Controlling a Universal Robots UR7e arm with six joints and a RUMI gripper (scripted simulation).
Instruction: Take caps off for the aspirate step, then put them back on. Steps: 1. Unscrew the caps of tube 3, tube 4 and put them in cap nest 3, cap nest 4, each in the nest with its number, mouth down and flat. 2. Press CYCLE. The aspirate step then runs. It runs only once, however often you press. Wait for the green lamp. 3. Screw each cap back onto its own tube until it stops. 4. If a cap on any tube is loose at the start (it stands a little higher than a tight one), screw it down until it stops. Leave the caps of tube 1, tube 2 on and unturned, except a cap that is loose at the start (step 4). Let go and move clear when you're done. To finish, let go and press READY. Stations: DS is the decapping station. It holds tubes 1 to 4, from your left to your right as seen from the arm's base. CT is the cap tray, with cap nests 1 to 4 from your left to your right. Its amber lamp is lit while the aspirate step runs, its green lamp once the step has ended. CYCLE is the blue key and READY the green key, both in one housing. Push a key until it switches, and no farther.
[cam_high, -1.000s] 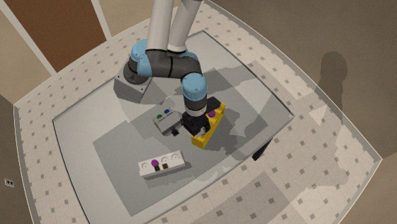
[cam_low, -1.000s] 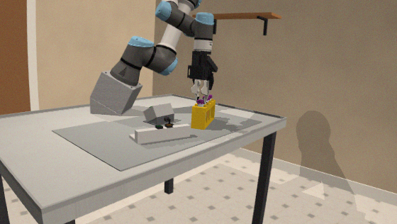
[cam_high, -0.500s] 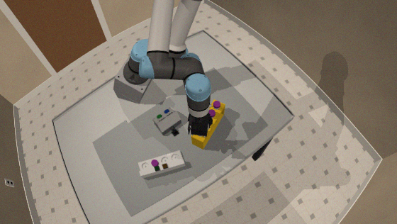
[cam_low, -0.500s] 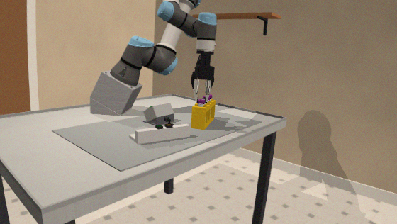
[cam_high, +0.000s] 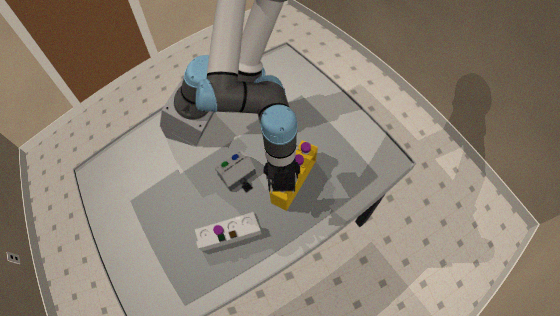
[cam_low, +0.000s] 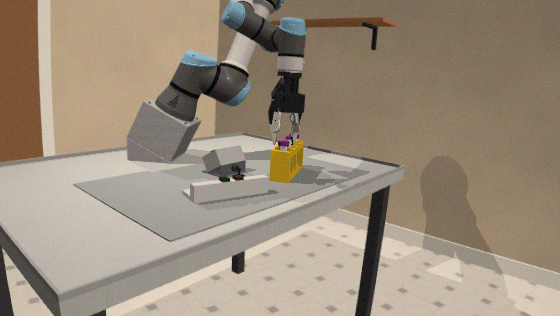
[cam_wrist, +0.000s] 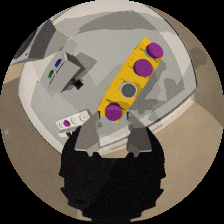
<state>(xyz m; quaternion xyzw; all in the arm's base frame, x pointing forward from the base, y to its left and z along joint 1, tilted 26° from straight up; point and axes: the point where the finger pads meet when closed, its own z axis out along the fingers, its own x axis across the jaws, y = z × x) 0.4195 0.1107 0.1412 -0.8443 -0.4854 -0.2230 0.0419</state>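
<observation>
The yellow DS station (cam_high: 281, 201) (cam_low: 279, 167) holds the tubes. Tube 4's purple cap (cam_low: 283, 143) (cam_wrist: 113, 112) is on its tube. My gripper (cam_low: 285, 138) (cam_wrist: 113, 111) is open, fingertips on either side of that cap with gaps. Tube 3's mouth (cam_wrist: 129, 90) is bare. Tube 2's cap (cam_high: 299, 159) (cam_wrist: 143, 67) and tube 1's cap (cam_high: 306, 146) (cam_wrist: 155, 50) are on. On the white CT tray (cam_high: 201, 243) (cam_low: 230, 190), a purple cap (cam_high: 218, 230) (cam_wrist: 66, 123) sits in nest 3. The green lamp (cam_high: 221, 237) and amber lamp (cam_high: 233, 234) look dark.
The grey key housing (cam_high: 238, 173) (cam_low: 225, 160) (cam_wrist: 65, 77) stands between arm base and tray, with the blue CYCLE key (cam_high: 235, 157) (cam_wrist: 58, 62) and green READY key (cam_high: 225, 164) (cam_wrist: 50, 74). A small black block (cam_high: 247, 186) (cam_wrist: 78, 84) is beside it.
</observation>
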